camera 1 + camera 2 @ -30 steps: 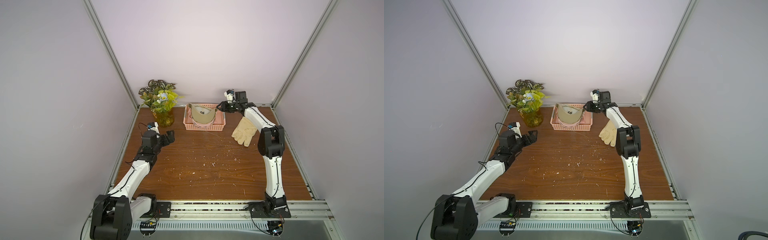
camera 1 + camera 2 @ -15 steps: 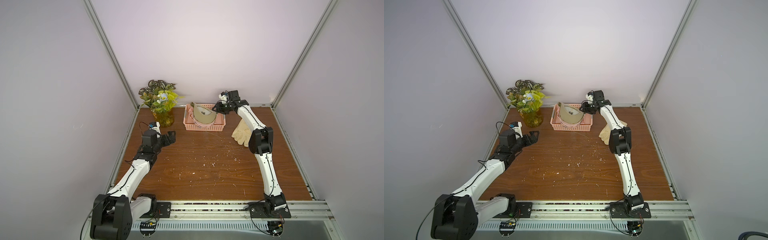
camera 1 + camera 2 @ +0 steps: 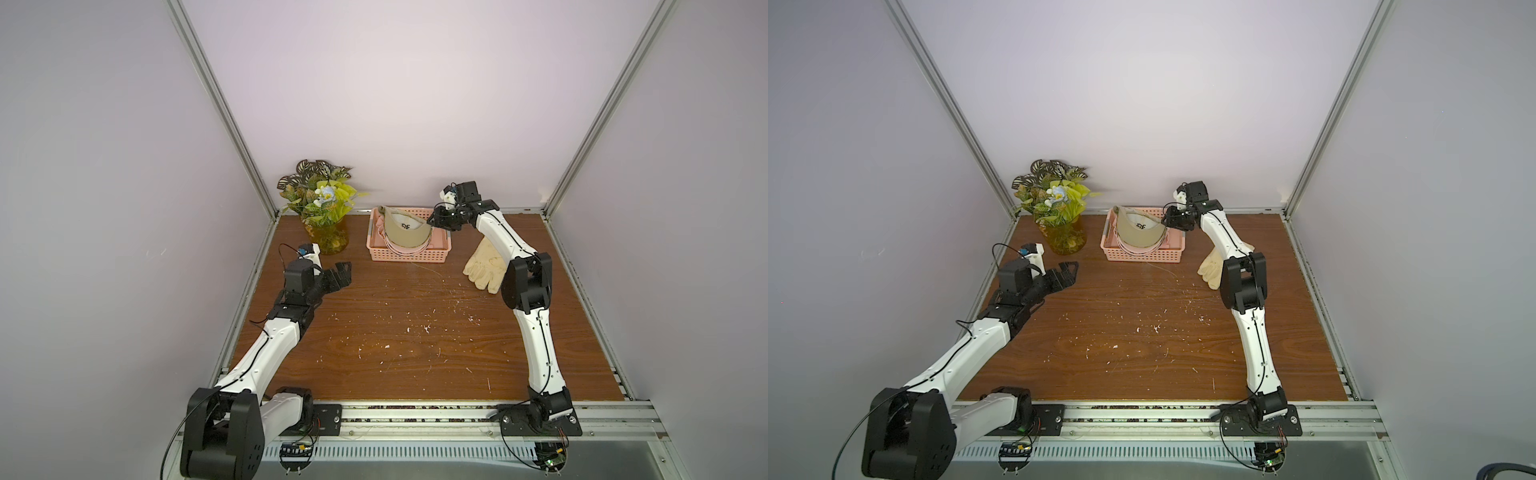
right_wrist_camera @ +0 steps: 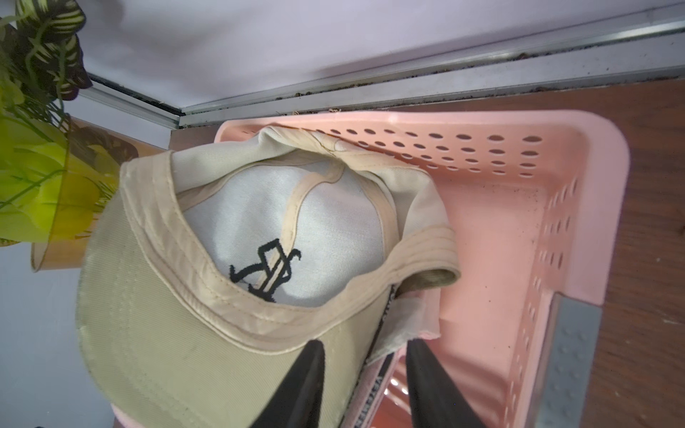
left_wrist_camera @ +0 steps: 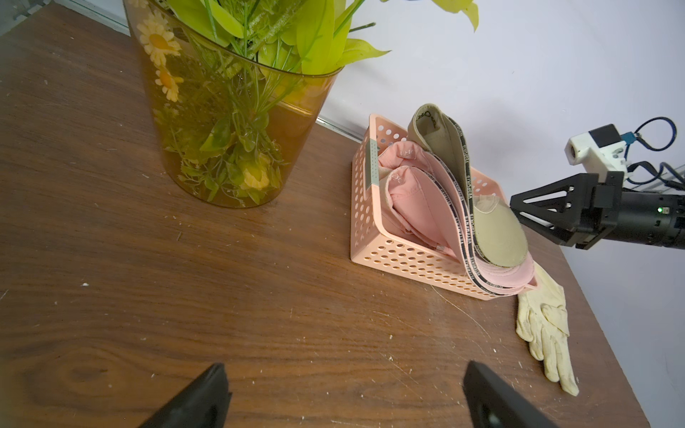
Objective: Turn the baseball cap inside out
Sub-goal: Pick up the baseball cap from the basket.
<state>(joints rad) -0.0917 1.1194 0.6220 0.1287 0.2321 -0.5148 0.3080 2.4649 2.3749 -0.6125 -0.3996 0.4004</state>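
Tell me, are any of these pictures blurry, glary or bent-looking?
In both top views the light is soft and even, the frame posts splay outward, and the beige cap is small but sharp. In the left wrist view the yellow vase is crisp and its own fingertips look soft. In the right wrist view the cap's black stitching is sharp, the near fingertips blurred.

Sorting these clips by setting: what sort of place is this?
Probably a robot test cell, not a home: bare walls on aluminium posts enclose a wooden tabletop, with two arms bolted to a rail.
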